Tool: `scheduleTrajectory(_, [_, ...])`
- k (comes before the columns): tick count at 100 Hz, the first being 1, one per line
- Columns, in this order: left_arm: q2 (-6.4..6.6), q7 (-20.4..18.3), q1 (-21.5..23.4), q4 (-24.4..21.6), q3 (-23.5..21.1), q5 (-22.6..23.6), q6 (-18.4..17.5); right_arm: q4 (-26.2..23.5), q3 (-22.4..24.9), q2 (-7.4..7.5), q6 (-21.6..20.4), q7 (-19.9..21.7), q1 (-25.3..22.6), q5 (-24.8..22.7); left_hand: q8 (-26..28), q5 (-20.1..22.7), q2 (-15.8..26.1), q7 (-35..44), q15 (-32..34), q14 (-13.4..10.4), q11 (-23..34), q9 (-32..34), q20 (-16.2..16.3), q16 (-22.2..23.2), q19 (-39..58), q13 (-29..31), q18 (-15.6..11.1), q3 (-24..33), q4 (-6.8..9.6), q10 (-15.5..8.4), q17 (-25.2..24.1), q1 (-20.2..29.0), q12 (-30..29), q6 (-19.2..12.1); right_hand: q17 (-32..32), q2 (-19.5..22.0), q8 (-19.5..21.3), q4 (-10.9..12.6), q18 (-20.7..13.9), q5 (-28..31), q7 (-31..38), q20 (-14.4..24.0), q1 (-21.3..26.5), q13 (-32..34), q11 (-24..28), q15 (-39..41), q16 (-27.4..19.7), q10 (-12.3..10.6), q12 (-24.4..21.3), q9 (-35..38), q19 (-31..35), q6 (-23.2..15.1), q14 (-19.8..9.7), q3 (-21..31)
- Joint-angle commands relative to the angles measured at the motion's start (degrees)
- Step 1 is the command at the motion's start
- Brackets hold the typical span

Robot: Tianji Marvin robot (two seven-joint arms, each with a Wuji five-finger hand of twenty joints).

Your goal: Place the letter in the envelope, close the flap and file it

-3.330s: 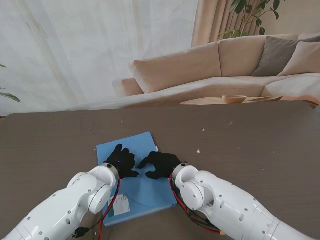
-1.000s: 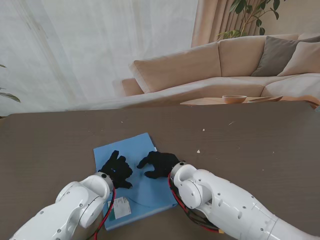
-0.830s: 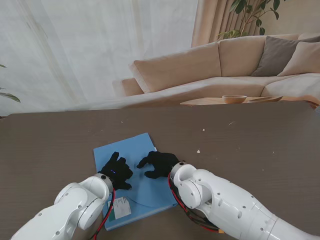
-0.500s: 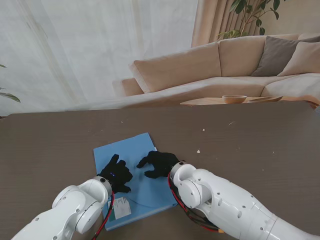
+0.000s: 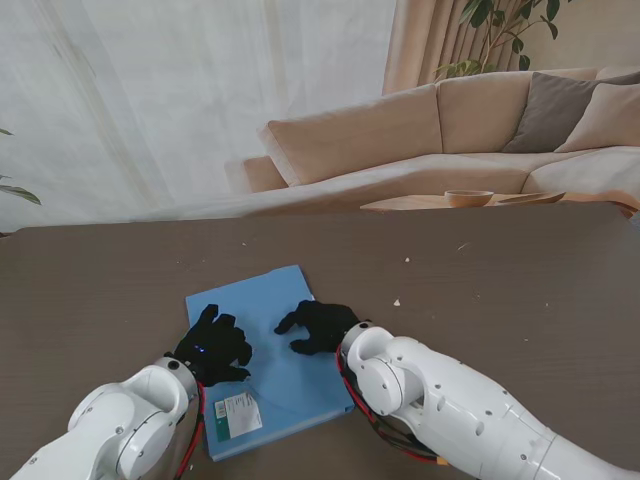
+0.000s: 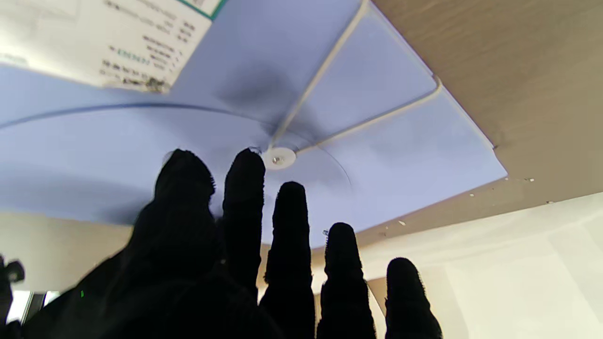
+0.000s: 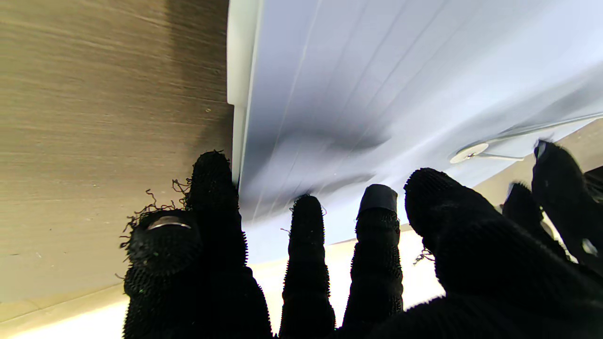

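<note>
Over blue envelope [image 5: 268,300]: left robot hand [image 5: 212,346] opening and moving left at 9 o'clock, right robot hand [image 5: 318,326] at 3 o'clock, white label [image 5: 236,414] near

We look across a dark brown wood-grain tabletop [image 5: 520,290], dotted with a few pale crumbs. Beyond its far edge stands a beige sofa [image 5: 400,140] with grey and tan cushions [image 5: 565,110] at its right end. Just before the sofa sits a low wooden side table [image 5: 420,203] carrying a shallow wooden bowl [image 5: 468,197]. Sheer white curtains [image 5: 180,90] fill the left half of the room with soft daylight, a tan drape [image 5: 425,40] hangs beside them, and a leafy plant [image 5: 500,25] rises behind the sofa.
</note>
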Motion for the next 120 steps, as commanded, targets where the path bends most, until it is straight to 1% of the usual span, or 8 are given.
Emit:
scheduleTrajectory(1, [-0.13,1.01,0.88,-1.14,-1.13,-0.66,-0.3,-0.25,0.29,-0.02,0.33,1.15,-1.1,-0.03,-0.99,-3.05,1.27,-3.5,-2.0,0.42,-2.68,-2.39,0.17,-1.73,-0.62,-1.51,0.9,-0.71,0.96,-0.75,-0.1,-0.45,-2.62,-1.4,0.63,0.08,-0.6,1.95,-2.06,-0.76,-1.03,-0.6,0.1,-0.12,-1.69,0.04,0.66,5.57,-1.68,2.81,2.6,-0.39,-4.49,-0.26])
scheduleTrajectory(26, [-1.04,8.97,2.95,-0.32,-5.53,-8.13,-2.45,-5.66,5.1,0.19,1.89,-0.01,-4.89,-1.29,-11.09,-11.37,5.13,-12.47,-13.5,0.93,-12.64,-7.21,-2.97,-12.2,-2.13,-0.16,2.02,-1.02,1.52,-1.89,1.1,-3.84,-14.63,-3.22,-3.16,1.12,-0.9,-0.38,1.44,-3.15,-2.06,-1.14,-1.21,-1.36,-3.46,-4.75,-1.92,5.32,-3.07,2.67,-2.09,1.85,-3.76,-3.56])
scheduleTrajectory(43, [-2.19,15.84,5.15,0.9,-7.04,-16.14,-3.74,-9.4,9.97,-0.59,1.9,-5.2,-9.82,-1.08,-13.0,-14.96,5.87,-13.92,-18.1,0.75,-14.57,-9.96,-5.35,-15.38,-2.88,-0.46,1.8,-0.9,1.66,-1.8,1.0,-4.34,-17.18,-2.13,-12.75,2.94,-0.56,-0.71,6.57,-4.52,-3.02,-6.8,-0.98,-4.43,-8.86,-18.54,-10.6,5.54,-8.61,3.42,-18.55,4.46,-4.95,-5.5])
scheduleTrajectory(57, [-3.82,23.37,7.59,2.65,-8.36,-24.52,-6.72,-12.62,14.08,-1.5,1.29,-11.04,-15.5,-0.06,-14.3,-15.49,5.29,-14.03,-22.44,0.76,-15.34,-11.73,-6.95,-16.83,-3.77,-0.89,1.32,-0.69,1.75,-1.63,-0.38,-3.63,-18.6,-1.8,-17.99,2.58,-0.7,-0.01,8.0,-4.22,-2.8,-10.59,0.14,-7.36,-11.69,-22.91,-13.31,5.99,-12.16,2.93,-24.92,4.92,-5.25,-5.48])
scheduleTrajectory(74, [-5.05,25.4,10.39,4.14,-10.18,-33.94,-11.09,-16.41,18.11,-2.04,-0.01,-15.42,-22.14,1.32,-16.36,-17.46,5.32,-14.15,-25.94,-0.64,-16.76,-14.61,-18.77,-21.94,-8.44,-3.73,0.87,-0.69,1.69,-2.42,0.97,-3.66,-21.01,-2.31,-24.74,1.57,-1.49,0.83,9.13,-4.94,-2.95,-15.76,0.63,-11.26,-14.97,-27.46,-15.94,5.52,-15.76,1.67,-32.91,5.19,-5.35,-3.48])
scheduleTrajectory(85, [-5.62,25.98,11.61,4.91,-10.67,-38.91,-13.5,-17.83,19.83,-2.15,-1.15,-16.91,-25.76,2.23,-16.95,-18.5,5.76,-14.34,-26.52,-1.7,-16.86,-15.97,-22.86,-23.76,-9.94,-4.93,0.2,-0.87,1.56,-3.19,1.39,-4.49,-21.38,-2.98,-28.54,1.29,-2.46,0.74,8.81,-6.13,-3.72,-19.62,0.39,-13.91,-17.32,-30.53,-17.93,4.88,-18.09,0.5,-37.48,4.79,-6.17,-2.14])
scheduleTrajectory(108, [-6.59,28.32,12.36,6.89,-10.11,-44.39,-16.17,-16.49,22.05,-2.78,-8.87,-19.57,-29.88,7.45,-18.61,-20.75,6.94,-13.83,-28.24,-3.27,-18.02,-19.82,-33.14,-31.7,-12.71,-4.47,-1.38,-1.17,1.13,-5.13,2.42,-7.24,-23.02,-3.68,-36.68,2.4,-4.55,0.35,1.71,-10.81,-6.2,-25.38,1.91,-22.42,-20.81,-35.73,-21.14,2.1,-21.11,-4.71,-45.82,3.75,-11.4,-1.57])
scheduleTrajectory(120, [-6.94,28.63,12.5,7.62,-10.09,-46.88,-15.87,-15.15,22.18,-3.07,-10.8,-19.96,-30.32,9.6,-19.35,-21.15,6.98,-13.37,-28.74,-3.61,-18.63,-19.4,-37.87,-35.44,-13.76,-4.49,-1.74,-1.12,1.1,-5.15,2.75,-7.02,-23.41,-3.45,-37.87,1.93,-4.69,0.47,0.82,-10.83,-6.15,-25.98,2.32,-23.55,-20.87,-36.25,-21.51,1.55,-21.27,-5.07,-47.51,3.16,-12.03,-1.3])
